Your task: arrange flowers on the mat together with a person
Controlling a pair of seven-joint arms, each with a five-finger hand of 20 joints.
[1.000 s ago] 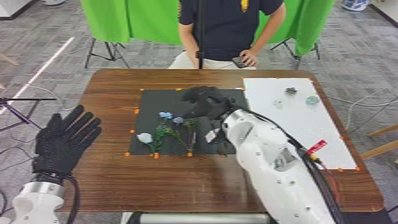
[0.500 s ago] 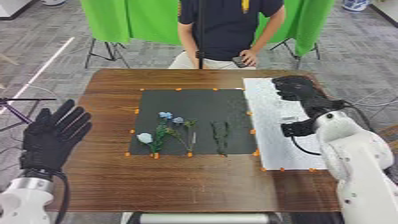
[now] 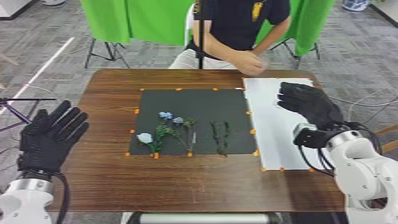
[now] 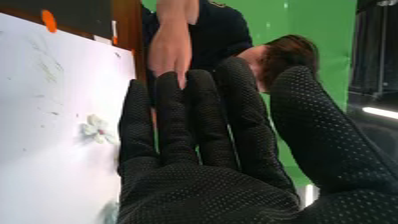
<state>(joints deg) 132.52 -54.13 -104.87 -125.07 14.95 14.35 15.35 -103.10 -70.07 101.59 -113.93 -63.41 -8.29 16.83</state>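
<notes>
In the head view, my right hand (image 3: 306,102) is over the white sheet (image 3: 275,150), open. The right wrist view shows my right hand (image 4: 213,192) with straight fingers, nothing held, and a small white flower (image 4: 96,129) lying on the white sheet beside it. On the dark mat (image 3: 200,100) lie a white flower (image 3: 145,137), blue flowers (image 3: 166,115) with green stems, and two dark green stems (image 3: 220,135) side by side at its right part. My left hand (image 3: 53,132) is open left of the mat.
A person's hand (image 3: 249,62) is at the table's far edge, near the white sheet's far left corner. Orange markers (image 3: 189,154) line the mat and sheet. The brown table (image 3: 178,185) surrounds them.
My right hand has moved from above the dark mat to the white sheet at the right, away from the dark stems. The person's hand has come forward toward the table.
</notes>
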